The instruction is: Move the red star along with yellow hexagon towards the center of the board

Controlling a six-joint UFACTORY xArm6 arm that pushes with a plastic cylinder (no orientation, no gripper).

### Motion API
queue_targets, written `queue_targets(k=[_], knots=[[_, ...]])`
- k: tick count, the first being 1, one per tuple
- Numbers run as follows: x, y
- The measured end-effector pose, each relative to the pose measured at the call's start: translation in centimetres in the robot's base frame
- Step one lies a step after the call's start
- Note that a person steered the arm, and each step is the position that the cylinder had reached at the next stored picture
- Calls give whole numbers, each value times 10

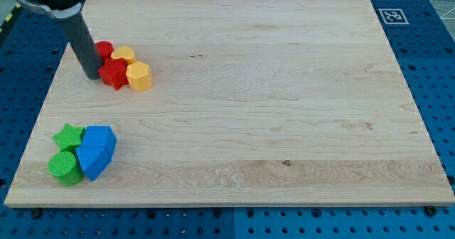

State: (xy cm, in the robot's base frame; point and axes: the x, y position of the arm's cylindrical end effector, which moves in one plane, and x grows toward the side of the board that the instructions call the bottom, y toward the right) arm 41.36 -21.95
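The red star (113,74) lies near the view's upper left on the wooden board (284,89). The yellow hexagon (139,76) touches its right side. Behind them sit a second red block (104,50) and a second yellow block (124,55), all in one tight cluster. My tip (93,75) stands on the board right against the red star's left side, with the dark rod rising up and to the left from it.
A second cluster lies at the view's lower left: a green star (68,136), a green cylinder (65,167) and two blue blocks (98,140) (92,161). A black-and-white marker (392,16) sits by the board's top right corner.
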Motion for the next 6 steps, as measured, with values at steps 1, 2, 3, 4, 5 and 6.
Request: queue_targets(k=[1, 2, 3, 4, 5, 6], knots=[[17, 17], [12, 33], [1, 49], [1, 79], [1, 104], [3, 120]])
